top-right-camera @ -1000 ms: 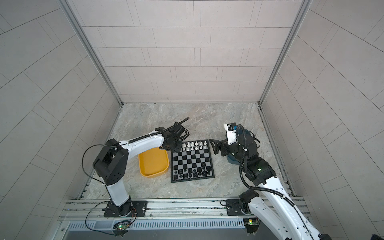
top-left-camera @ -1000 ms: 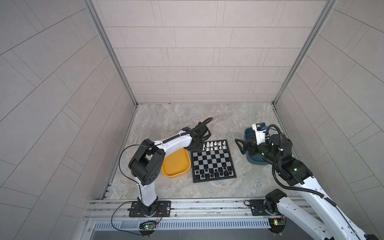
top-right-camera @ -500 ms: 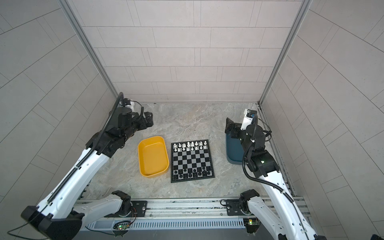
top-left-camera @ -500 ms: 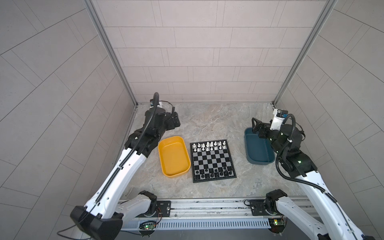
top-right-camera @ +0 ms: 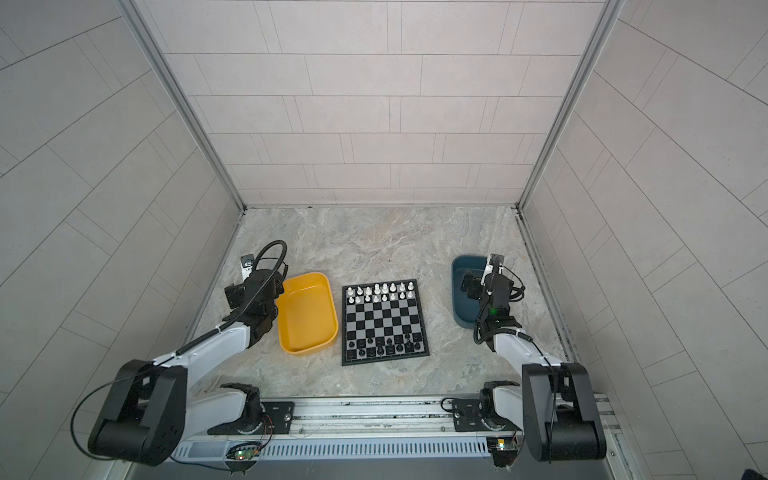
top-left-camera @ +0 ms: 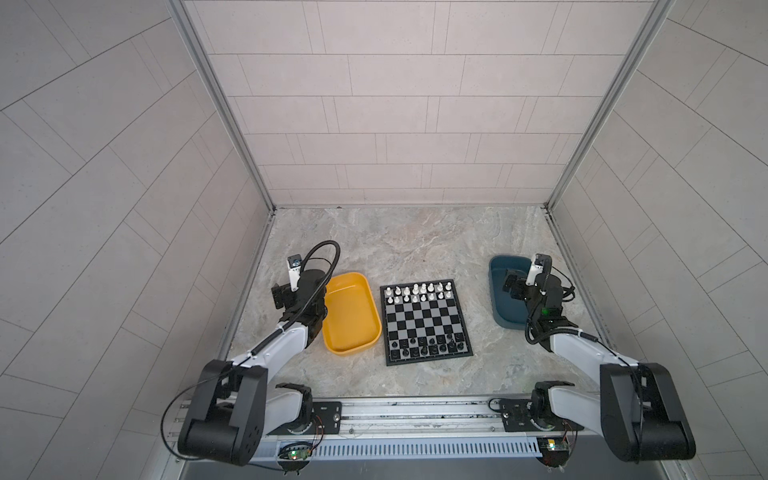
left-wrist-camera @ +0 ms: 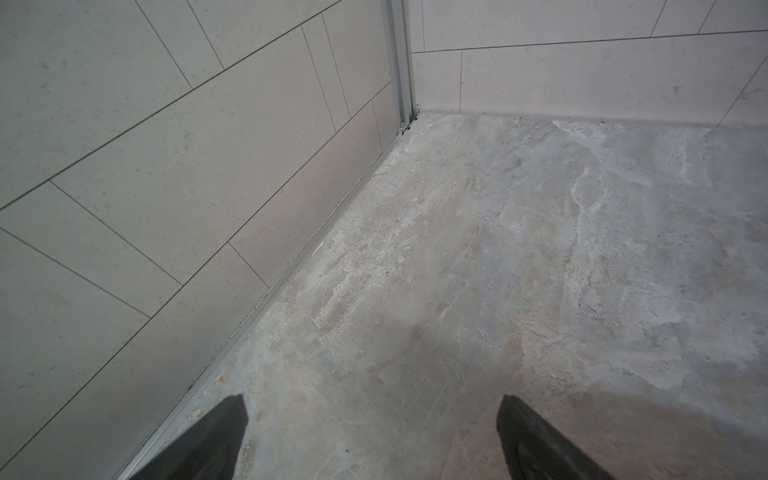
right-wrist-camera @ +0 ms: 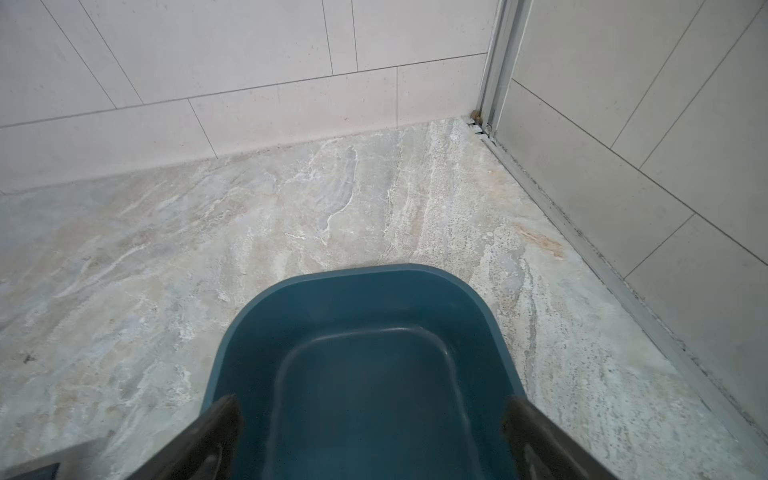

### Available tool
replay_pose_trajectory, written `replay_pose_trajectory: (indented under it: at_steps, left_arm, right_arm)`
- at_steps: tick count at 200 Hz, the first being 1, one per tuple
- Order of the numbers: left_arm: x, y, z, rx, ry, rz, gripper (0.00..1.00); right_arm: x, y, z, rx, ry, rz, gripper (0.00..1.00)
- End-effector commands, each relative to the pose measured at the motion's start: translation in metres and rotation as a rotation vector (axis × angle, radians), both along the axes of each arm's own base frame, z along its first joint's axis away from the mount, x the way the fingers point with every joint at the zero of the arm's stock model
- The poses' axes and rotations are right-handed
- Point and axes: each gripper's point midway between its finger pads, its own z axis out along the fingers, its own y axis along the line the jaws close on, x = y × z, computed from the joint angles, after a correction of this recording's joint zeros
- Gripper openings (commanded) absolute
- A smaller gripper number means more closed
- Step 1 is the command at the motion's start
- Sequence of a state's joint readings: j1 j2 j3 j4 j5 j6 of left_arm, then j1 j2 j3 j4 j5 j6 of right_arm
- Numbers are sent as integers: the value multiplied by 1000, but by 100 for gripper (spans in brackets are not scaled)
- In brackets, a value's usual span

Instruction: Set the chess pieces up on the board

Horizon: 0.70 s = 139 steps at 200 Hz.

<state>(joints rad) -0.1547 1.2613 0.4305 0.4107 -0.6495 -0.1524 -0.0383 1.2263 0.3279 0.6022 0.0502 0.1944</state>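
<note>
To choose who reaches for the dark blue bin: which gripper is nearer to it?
Right. The right gripper hangs open over the dark blue bin. The left gripper is far across, beyond the chessboard and the yellow tray.

L gripper (left-wrist-camera: 372, 400), R gripper (right-wrist-camera: 372, 400): jaws apart (prob. empty).

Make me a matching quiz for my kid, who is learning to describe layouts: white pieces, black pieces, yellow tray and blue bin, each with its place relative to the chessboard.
Things
1. white chess pieces
2. black chess pieces
3. yellow tray
4. dark blue bin

Places, as seen in both top views
A. right of the board
B. on the board's two near rows
C. left of the board
D. on the board's two far rows

Pairs: 1-D, 2-B, 3-C, 4-A
</note>
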Motion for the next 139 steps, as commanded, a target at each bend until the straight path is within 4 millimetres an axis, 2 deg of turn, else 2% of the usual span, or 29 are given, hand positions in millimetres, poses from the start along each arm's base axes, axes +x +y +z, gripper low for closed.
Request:
replay_pose_trajectory:
  at_steps: [1, 24, 31, 41, 50, 68, 78, 88, 96, 111, 139]
  left_arm:
    - [15, 3, -2, 0, -96, 9, 100]
    - [31, -3, -4, 23, -85, -42, 100]
    - [30, 1, -13, 15, -78, -23, 100]
    - [35, -2, -13, 28, -107, -46, 100]
    - [40, -7, -17, 21, -88, -84, 100]
    - [48, -8, -23, -3, -62, -112, 100]
    - [48, -9, -26, -25, -70, -132, 100]
    - [40, -3, -36, -40, -94, -110, 100]
    - [44, -4, -29, -23, -134, -126, 100]
    - [44, -6, -34, -44, -80, -135, 100]
    - [43, -7, -32, -34, -106, -140, 100]
  right_arm:
    - [10, -6, 15, -97, -99, -3, 100]
    - [10, -17, -7, -74, -105, -76, 100]
    - [15, -11, -6, -88, -147, -33, 99]
    - [18, -3, -19, -94, -133, 18, 99]
    - [21, -1, -16, -96, -167, 29, 99]
    - [18, -7, -21, -94, -87, -5, 99]
    - [21, -5, -22, -94, -72, 3, 99]
    - [24, -1, -21, -105, -84, 26, 99]
    - [26, 0, -20, -104, -114, 33, 99]
    - [23, 0, -20, -107, -105, 34, 99]
    - [23, 2, -20, -113, -116, 39, 99]
